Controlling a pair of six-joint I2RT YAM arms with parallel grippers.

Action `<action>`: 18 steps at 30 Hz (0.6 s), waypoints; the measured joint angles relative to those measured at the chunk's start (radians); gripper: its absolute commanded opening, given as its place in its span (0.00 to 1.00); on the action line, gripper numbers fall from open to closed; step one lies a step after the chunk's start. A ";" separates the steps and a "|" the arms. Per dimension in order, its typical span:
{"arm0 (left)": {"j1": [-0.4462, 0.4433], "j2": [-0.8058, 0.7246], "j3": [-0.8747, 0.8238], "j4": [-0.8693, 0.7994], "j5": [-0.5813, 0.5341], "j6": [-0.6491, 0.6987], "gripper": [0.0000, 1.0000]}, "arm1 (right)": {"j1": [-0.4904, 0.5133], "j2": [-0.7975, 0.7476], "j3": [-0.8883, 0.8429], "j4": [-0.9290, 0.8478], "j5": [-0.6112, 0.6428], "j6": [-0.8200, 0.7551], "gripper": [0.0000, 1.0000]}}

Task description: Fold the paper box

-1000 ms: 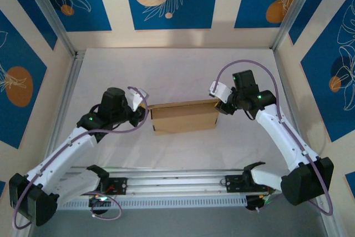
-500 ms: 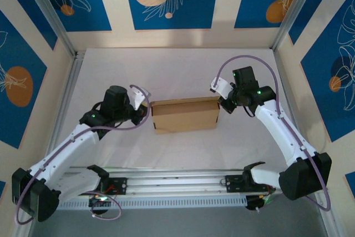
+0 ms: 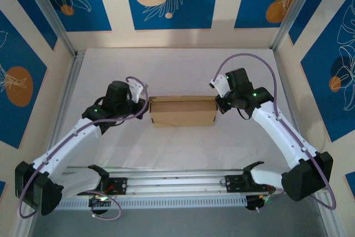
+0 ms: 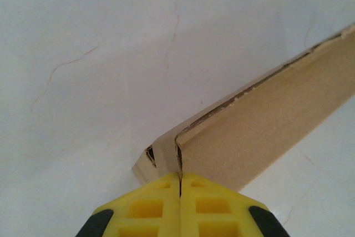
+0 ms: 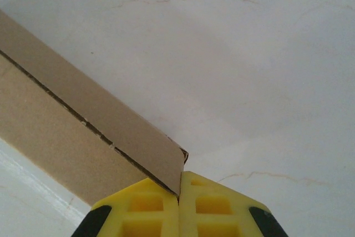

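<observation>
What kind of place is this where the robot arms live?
Probably a robot test booth in a lab: a white table fenced by metal frame posts, blue leaf-patterned panels as walls, and two arms bolted to a rail.

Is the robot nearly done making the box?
Nearly, it seems. Done: the box already has a long brown shape, held up above the table but not yet closed. In hand: the left gripper and right gripper, both shut, touch its two ends at the corners. Left: a thin gap shows along the lid's edge in the left wrist view, so the lid may need pressing flat before the arms back away.
</observation>
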 measured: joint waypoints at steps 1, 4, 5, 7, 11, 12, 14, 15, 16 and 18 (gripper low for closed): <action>0.000 0.009 0.007 -0.003 -0.004 -0.018 0.00 | 0.005 0.008 0.014 -0.013 0.008 0.032 0.00; 0.000 0.030 0.022 -0.005 -0.020 -0.063 0.00 | 0.018 0.048 0.071 -0.053 0.031 0.124 0.00; 0.000 0.035 0.026 -0.005 -0.024 -0.077 0.00 | 0.022 0.064 0.089 -0.068 0.036 0.153 0.00; 0.000 0.042 0.031 -0.004 -0.030 -0.101 0.00 | 0.026 0.101 0.126 -0.106 0.043 0.206 0.00; 0.000 0.045 0.035 -0.002 -0.042 -0.141 0.00 | 0.029 0.168 0.182 -0.165 0.050 0.297 0.00; 0.000 0.046 0.035 -0.002 -0.043 -0.149 0.00 | 0.029 0.177 0.190 -0.167 0.050 0.318 0.00; 0.000 0.048 0.035 0.000 -0.044 -0.162 0.00 | 0.029 0.182 0.196 -0.178 0.049 0.361 0.00; 0.000 0.048 0.036 0.001 -0.045 -0.167 0.00 | 0.029 0.182 0.198 -0.180 0.046 0.381 0.00; 0.000 0.048 0.036 0.002 -0.045 -0.174 0.00 | 0.029 0.182 0.199 -0.183 0.042 0.406 0.00; 0.000 0.048 0.036 0.002 -0.046 -0.185 0.00 | 0.027 0.182 0.202 -0.190 0.034 0.455 0.00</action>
